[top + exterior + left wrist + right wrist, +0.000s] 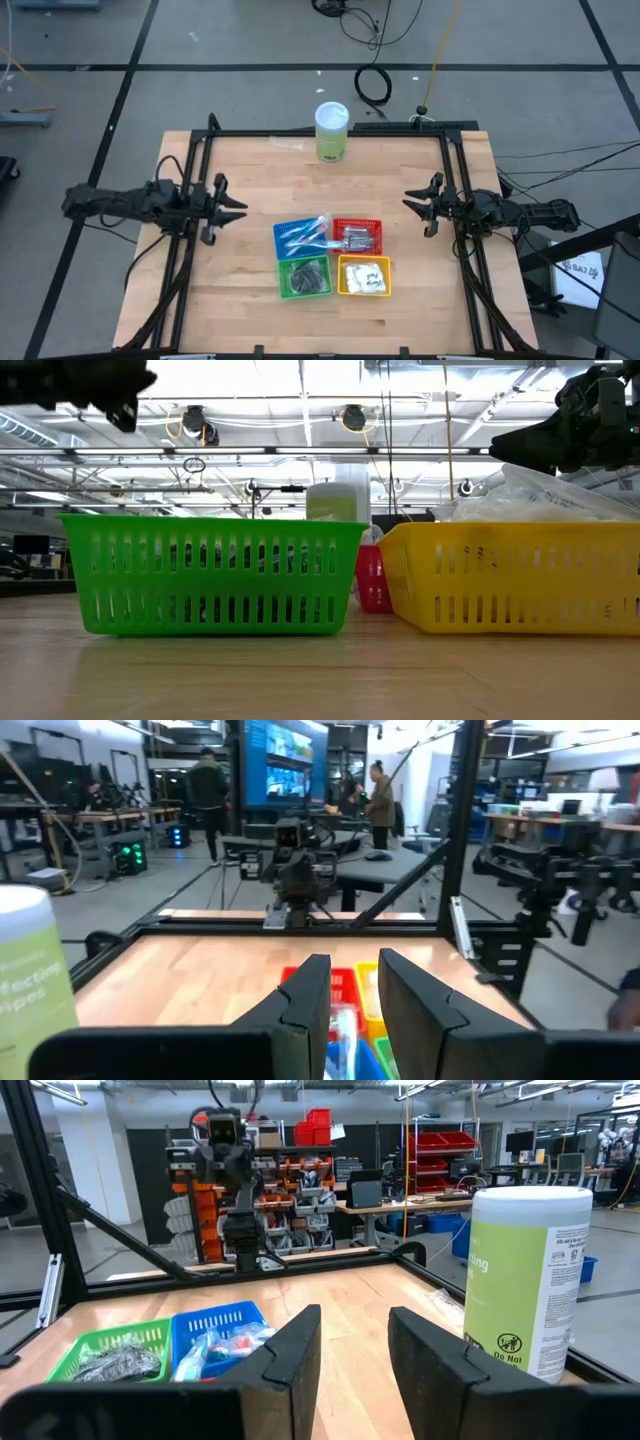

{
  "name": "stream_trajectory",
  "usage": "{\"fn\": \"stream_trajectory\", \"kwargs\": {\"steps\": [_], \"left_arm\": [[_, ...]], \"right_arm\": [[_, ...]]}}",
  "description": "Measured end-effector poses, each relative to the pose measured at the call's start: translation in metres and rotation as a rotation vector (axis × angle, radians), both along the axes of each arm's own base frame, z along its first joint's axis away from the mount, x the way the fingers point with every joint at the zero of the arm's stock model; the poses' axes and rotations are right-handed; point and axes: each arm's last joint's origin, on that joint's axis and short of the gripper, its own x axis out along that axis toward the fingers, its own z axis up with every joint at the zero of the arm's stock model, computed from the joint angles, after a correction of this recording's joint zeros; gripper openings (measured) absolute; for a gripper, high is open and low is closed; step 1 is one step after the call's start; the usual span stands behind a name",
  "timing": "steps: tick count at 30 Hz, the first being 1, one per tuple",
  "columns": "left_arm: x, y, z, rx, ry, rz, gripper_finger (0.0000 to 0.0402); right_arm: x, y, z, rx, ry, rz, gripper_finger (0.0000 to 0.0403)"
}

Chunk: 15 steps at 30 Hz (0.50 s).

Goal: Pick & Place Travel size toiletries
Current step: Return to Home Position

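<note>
On the table (240,300) four baskets form a tight two-by-two block: the rear-left basket (278,245) holds wrapped sticks (300,236), the rear-right basket (358,221) foil tubes (356,238), the front-left basket (285,280) dark, thin items in clear wrappers, the front-right basket (364,294) sachets (366,277), and a wipes canister (332,131) stands well behind them.

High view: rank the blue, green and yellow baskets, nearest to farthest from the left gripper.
From the left gripper, jaws open, as the high view shows it:
1. blue basket: top-left of the group of four, on this gripper's side.
2. green basket: bottom-left, just below the blue one.
3. yellow basket: bottom-right, the far corner.
</note>
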Motion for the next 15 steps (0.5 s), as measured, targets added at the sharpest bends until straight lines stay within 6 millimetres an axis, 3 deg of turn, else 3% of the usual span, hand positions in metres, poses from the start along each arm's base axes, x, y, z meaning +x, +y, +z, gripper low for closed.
{"fn": "stream_trajectory", "kwargs": {"steps": [9,15], "left_arm": [[-0.003,0.012,-0.026,-0.053,-0.010,0.104,0.0088],[-0.011,0.020,-0.030,-0.062,-0.035,0.122,0.0088]], "right_arm": [[0.000,0.000,0.000,0.000,0.000,0.000,0.0110],[0.000,0.000,0.000,0.000,0.000,0.000,0.0110]]}}
